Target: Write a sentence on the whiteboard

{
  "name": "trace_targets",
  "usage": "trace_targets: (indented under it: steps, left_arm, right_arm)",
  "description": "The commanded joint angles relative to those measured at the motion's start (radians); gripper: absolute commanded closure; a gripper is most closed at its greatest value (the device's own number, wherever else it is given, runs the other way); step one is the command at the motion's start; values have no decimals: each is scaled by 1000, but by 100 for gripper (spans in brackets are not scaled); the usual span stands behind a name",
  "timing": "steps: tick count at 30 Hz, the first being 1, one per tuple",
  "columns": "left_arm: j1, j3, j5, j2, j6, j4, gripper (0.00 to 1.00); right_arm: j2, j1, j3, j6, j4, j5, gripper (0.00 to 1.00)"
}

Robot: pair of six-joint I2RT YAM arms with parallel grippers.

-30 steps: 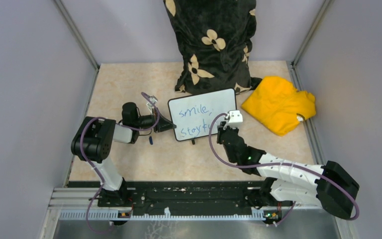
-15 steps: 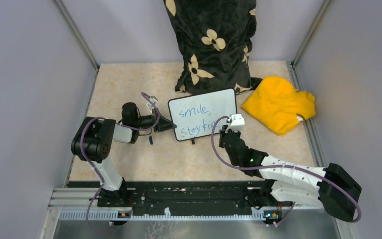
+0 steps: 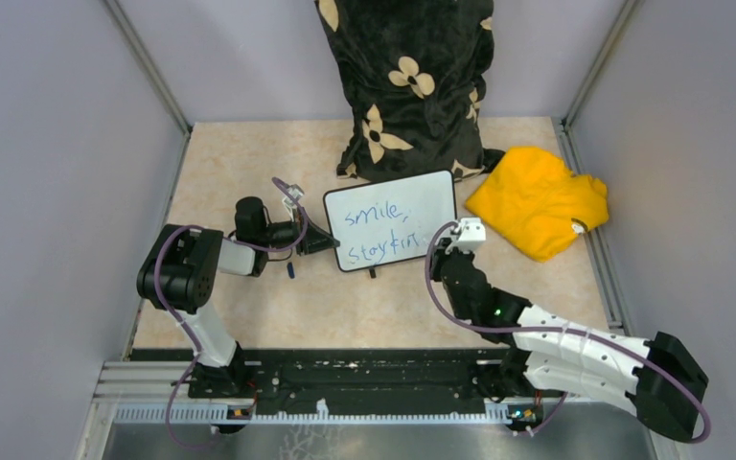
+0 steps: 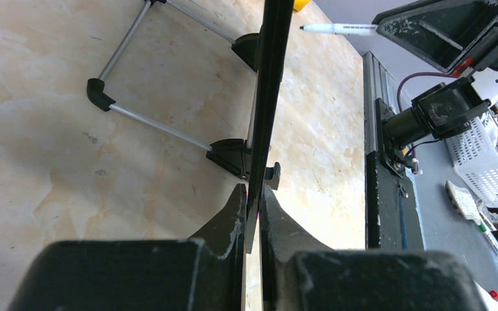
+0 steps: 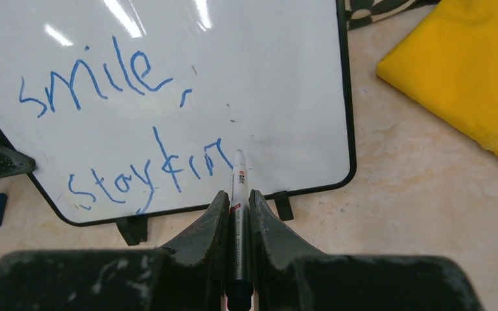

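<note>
The whiteboard (image 3: 412,196) stands tilted on small black feet in the middle of the table. The sentence (image 5: 97,78) is in blue marker: "smile," above a second line that starts "stay". My left gripper (image 3: 320,240) is shut on the board's left edge, which shows edge-on between its fingers (image 4: 252,191). My right gripper (image 5: 238,194) is shut on a white marker (image 5: 238,178), whose tip is just off the board near the end of the lower line. In the top view the right gripper (image 3: 444,251) sits at the board's lower right corner.
A crumpled yellow cloth (image 3: 537,199) lies right of the board. A black floral pillow (image 3: 407,77) leans on the back wall behind it. A small blue cap (image 3: 290,270) lies on the table near the left gripper. Grey walls close in both sides.
My right gripper has moved to the right along the lower line with the marker, and more blue strokes now follow "stay". The left arm and the board have not moved.
</note>
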Motion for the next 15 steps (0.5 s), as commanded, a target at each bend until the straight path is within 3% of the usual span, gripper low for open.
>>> trace_targets:
  steps: [1, 15]
  left_arm:
    - [-6, 7, -16, 26, 11, -60, 100]
    - [-8, 7, -16, 27, 12, -62, 100]
  right_arm:
    - [-40, -38, 45, 11, 28, 29, 100]
    - [19, -73, 98, -43, 174, -10, 100]
